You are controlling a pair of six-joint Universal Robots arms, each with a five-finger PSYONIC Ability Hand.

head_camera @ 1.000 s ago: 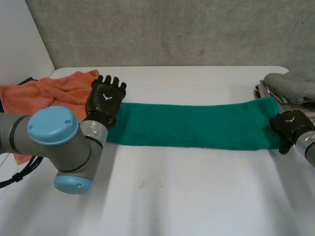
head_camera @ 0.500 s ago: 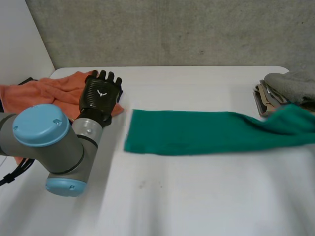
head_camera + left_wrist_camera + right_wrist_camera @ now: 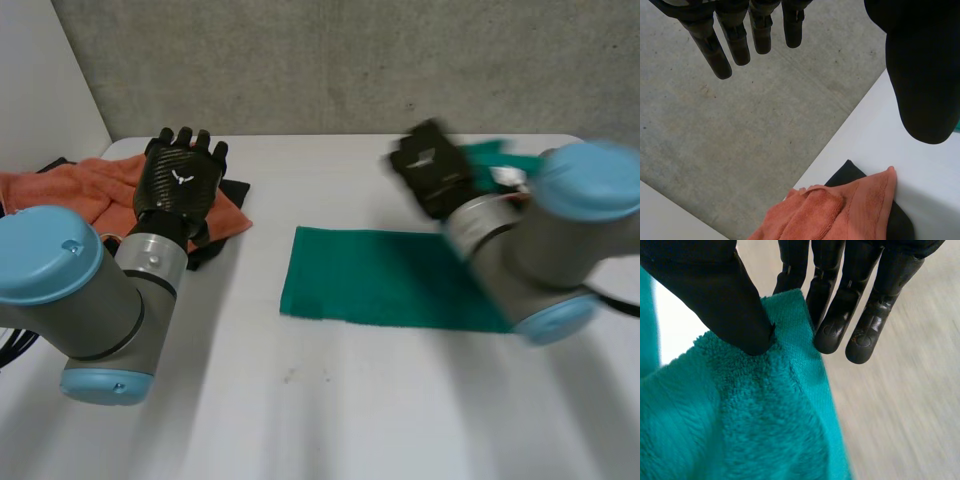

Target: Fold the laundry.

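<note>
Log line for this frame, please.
left hand: open, empty, by orange towel | right hand: pinching green towel end, raised off table | fold: incomplete

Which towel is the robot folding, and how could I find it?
Look at the white table: across its middle lies a long green towel, one end pinched and held up by the right hand. The orange towel near the left hand lies crumpled, so the flat green one is it.

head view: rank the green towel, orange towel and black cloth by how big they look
1. green towel, largest
2. orange towel, partly behind the left arm
3. black cloth, smallest, mostly covered by the orange towel
</note>
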